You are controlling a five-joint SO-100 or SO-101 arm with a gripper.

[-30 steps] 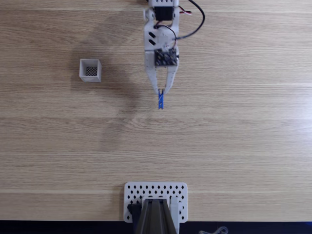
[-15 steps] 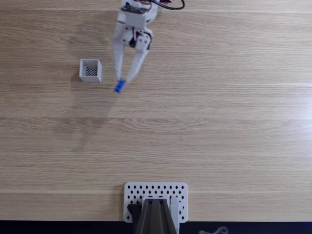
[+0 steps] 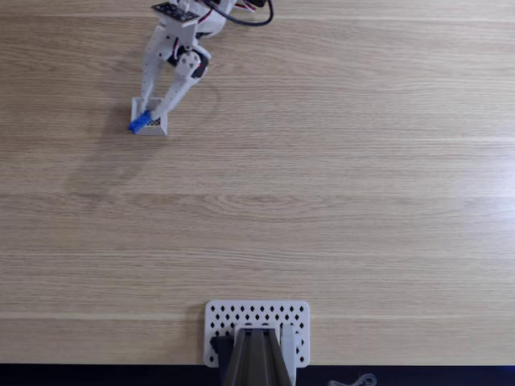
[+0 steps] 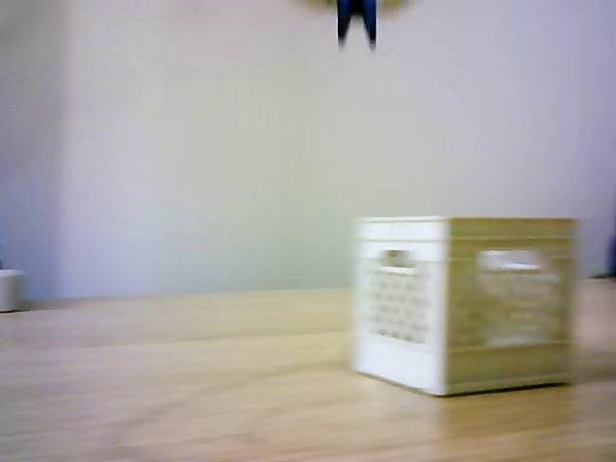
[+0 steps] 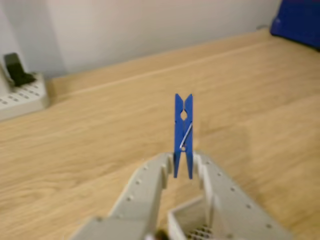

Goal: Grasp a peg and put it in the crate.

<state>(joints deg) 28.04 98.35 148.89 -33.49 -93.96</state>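
Note:
My gripper [image 3: 146, 114] hangs over the small white crate [image 3: 157, 126] at the table's upper left in the fixed view, shut on the bright-blue peg [image 3: 139, 122]. The peg sticks out past the crate's left rim. In the wrist view the peg [image 5: 183, 134] stands straight out from between my white fingers [image 5: 150, 187], gripper [image 5: 183, 167] shut on its near end. A corner of the crate [image 5: 186, 222] with its mesh bottom lies just below the fingers. The other view shows the crate [image 4: 462, 303] side-on on the wood, with the peg's two tips [image 4: 355, 21] dangling above and left of it.
A white perforated plate [image 3: 257, 323] with a dark mount sits at the near table edge in the fixed view, also the plate [image 5: 22, 95] far left in the wrist view. A blue object [image 5: 299, 22] lies at the wrist view's top right. Bare wooden table [image 3: 322, 201] lies around.
My arm swung left across the table carrying the peg, from the centre to over the crate. The crate has stayed in place.

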